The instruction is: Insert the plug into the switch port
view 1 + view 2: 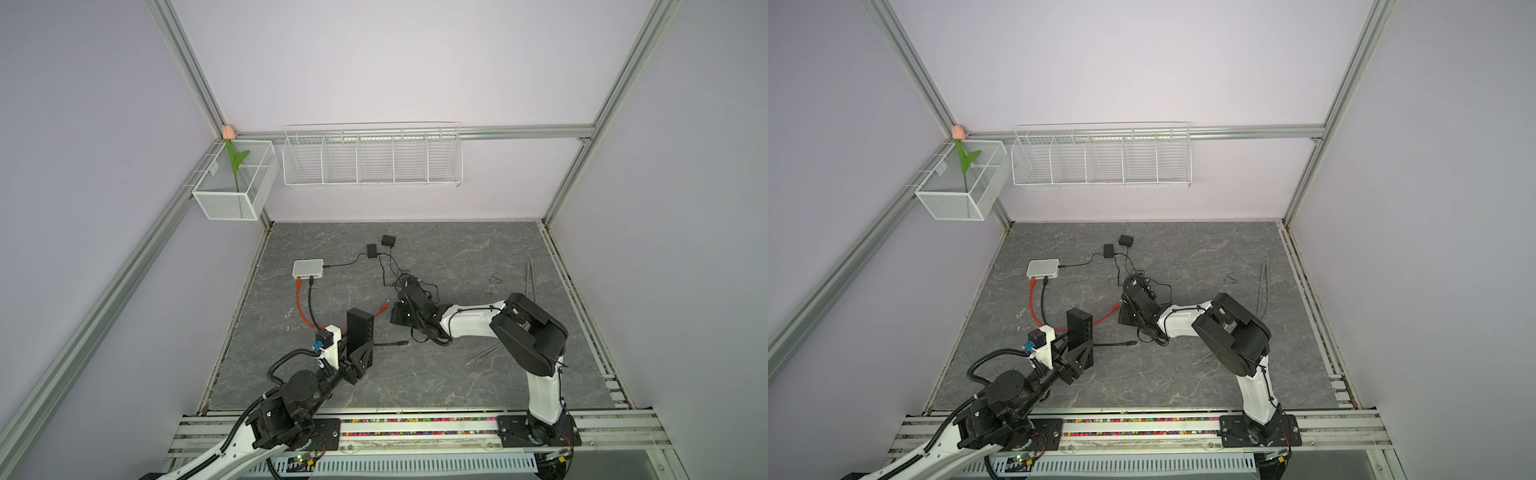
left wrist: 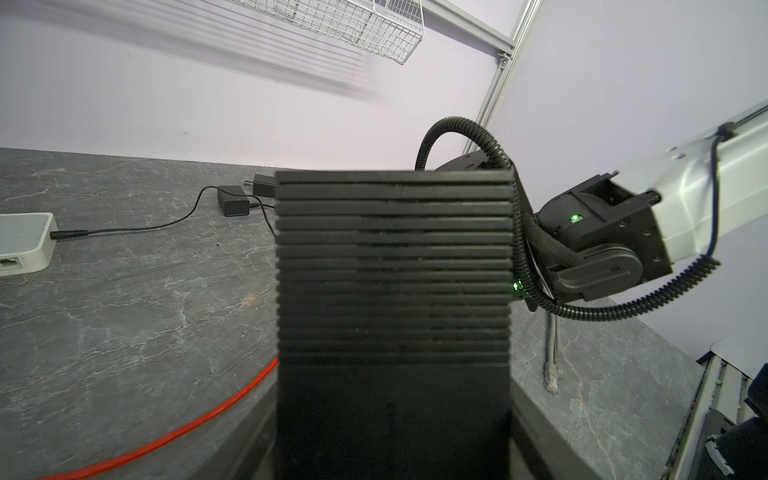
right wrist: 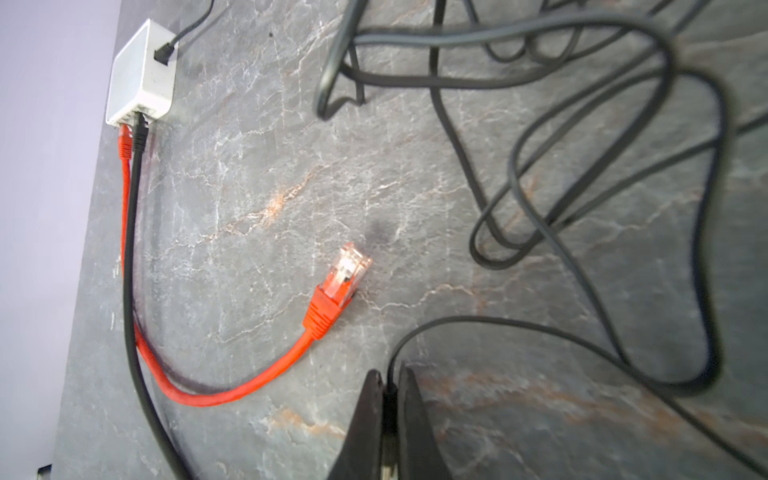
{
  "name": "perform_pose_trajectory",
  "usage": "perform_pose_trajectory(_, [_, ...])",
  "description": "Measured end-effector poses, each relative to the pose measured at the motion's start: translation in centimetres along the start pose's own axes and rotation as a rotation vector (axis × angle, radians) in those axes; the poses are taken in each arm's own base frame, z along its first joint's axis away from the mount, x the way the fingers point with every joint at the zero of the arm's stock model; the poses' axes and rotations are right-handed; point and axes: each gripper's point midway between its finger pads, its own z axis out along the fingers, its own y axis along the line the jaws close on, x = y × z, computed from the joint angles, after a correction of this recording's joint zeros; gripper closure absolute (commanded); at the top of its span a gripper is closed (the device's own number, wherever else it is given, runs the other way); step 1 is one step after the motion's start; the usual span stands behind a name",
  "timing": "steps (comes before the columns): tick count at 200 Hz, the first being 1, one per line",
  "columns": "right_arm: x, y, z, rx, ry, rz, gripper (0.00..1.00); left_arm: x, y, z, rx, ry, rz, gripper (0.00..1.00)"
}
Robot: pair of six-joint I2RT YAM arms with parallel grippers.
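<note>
A black ribbed switch (image 1: pixel 358 326) (image 2: pixel 392 270) stands upright above the table, and my left gripper (image 1: pixel 360 355) is shut on its lower end. Its ports face right in both top views (image 1: pixel 1087 328). My right gripper (image 3: pixel 390 380) (image 1: pixel 401 318) is low over the table's middle. It is shut on a small black plug (image 3: pixel 390 392) with a thin black cable (image 3: pixel 540 328) running off it. A red network plug (image 3: pixel 345 274) (image 1: pixel 385 305) lies loose on the table just ahead of the right fingertips.
A white router (image 1: pixel 307 268) sits at the back left with a red cable (image 1: pixel 301 307) and a black one plugged in. Two black adapters (image 1: pixel 372 249) and tangled black cable (image 3: pixel 582 124) lie behind the right gripper. Another black cable end (image 1: pixel 403 343) and grey cables (image 1: pixel 482 353) lie nearer the front.
</note>
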Motion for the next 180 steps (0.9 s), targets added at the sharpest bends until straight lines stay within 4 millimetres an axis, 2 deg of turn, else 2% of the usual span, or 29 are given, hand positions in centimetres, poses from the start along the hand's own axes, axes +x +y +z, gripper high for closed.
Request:
perform_pose_trajectory(50, [0.5, -1.4, -1.6, 0.026, -0.006, -0.001, 0.94, -0.1, -0.3, 0.0, 0.016, -0.003, -0.001, 1.00])
perform_pose_trajectory(77, [1.3, -2.5, -3.9, 0.004, 0.010, -0.018, 0.94, -0.4, -1.4, 0.1, 0.071, -0.007, -0.003, 1.00])
perform_pose_trajectory(92, [0.8, -2.7, -5.7, -0.030, 0.002, -0.024, 0.94, -0.4, -2.1, 0.3, 0.108, -0.003, 0.004, 1.00])
perform_pose_trajectory(116, [-2.0, -1.4, -9.3, -0.141, -0.068, -0.041, 0.94, 0.0, -3.4, 0.8, 0.167, 0.014, 0.023, 1.00])
perform_pose_trajectory(138, [-4.9, 1.4, -13.7, -0.277, -0.164, -0.107, 0.94, 1.0, -4.5, 1.4, 0.226, 0.045, 0.056, 1.00])
perform_pose_trajectory(158, [-6.1, 4.0, -18.2, -0.393, -0.243, -0.193, 0.94, 1.9, -5.6, 1.8, 0.284, 0.073, 0.093, 1.00])
perform_pose_trajectory(180, [-6.5, 5.7, -22.6, -0.492, -0.323, -0.275, 0.94, 2.4, -6.9, 2.1, 0.350, 0.087, 0.121, 1.00])
